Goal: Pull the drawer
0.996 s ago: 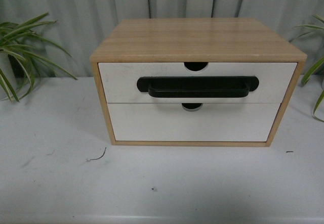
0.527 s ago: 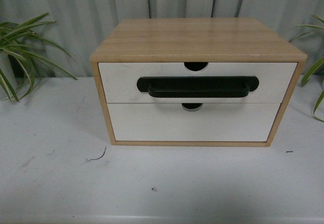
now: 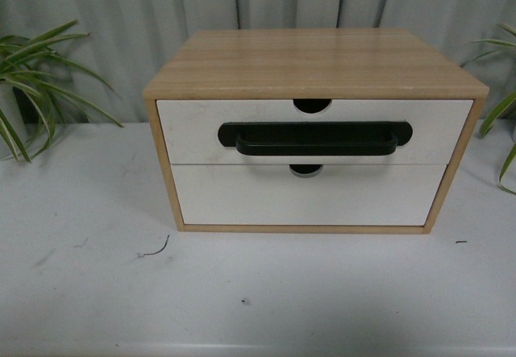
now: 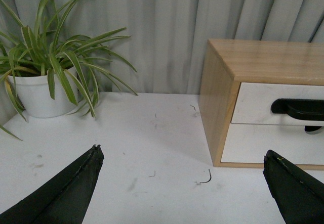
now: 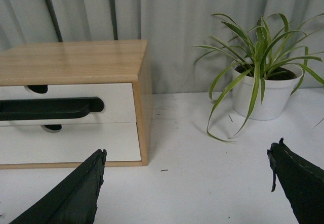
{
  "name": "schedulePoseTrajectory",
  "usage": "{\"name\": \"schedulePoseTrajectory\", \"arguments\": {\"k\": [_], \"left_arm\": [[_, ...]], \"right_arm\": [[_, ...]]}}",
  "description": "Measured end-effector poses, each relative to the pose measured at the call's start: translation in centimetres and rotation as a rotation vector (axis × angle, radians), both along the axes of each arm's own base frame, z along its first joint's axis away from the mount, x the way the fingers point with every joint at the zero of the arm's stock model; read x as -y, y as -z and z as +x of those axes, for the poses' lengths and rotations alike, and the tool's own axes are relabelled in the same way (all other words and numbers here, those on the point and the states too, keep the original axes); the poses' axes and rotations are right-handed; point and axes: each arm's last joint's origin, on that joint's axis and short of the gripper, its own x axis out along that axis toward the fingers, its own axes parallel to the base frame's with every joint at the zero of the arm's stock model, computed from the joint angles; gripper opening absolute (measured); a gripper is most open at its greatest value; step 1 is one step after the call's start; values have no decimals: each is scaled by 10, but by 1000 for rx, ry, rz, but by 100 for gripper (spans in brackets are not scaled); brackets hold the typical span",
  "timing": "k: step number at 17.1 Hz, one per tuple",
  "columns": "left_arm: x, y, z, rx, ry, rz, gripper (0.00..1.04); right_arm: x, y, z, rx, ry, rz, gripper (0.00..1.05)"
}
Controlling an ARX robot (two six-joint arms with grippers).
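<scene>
- Grey curtain hangs in folds behind a white table, and everything stands on that table.
- Left of the cabinet, well apart from it, a potted plant with long striped leaves sits in a white pot close to the curtain.
- The left gripper hovers over the table in front of the cabinet's left corner. Its two black fingers are spread wide with nothing between them. The cabinet lies beyond them and off to one side, not between the jaws.
- A scrap of wire lies on the table just in front of the cabinet's left corner.
- The drawer is the upper one in the cabinet. It is pushed in flush, with a half-round notch in its top edge and a long black handle across its middle.
- Below it is a plain drawer front, also shut.
- The right gripper hovers in front of the cabinet's right corner, jaws wide apart and empty, well short of the handle.
- Right of the cabinet stands a second potted plant.
</scene>
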Motion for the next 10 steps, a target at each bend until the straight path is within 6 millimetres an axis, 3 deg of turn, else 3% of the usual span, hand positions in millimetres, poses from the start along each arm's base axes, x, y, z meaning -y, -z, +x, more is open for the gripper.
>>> {"name": "schedulePoseTrajectory", "arguments": {"k": [10], "left_arm": [[0, 0, 0, 0, 0, 0, 98]], "right_arm": [[0, 0, 0, 0, 0, 0, 98]]}}
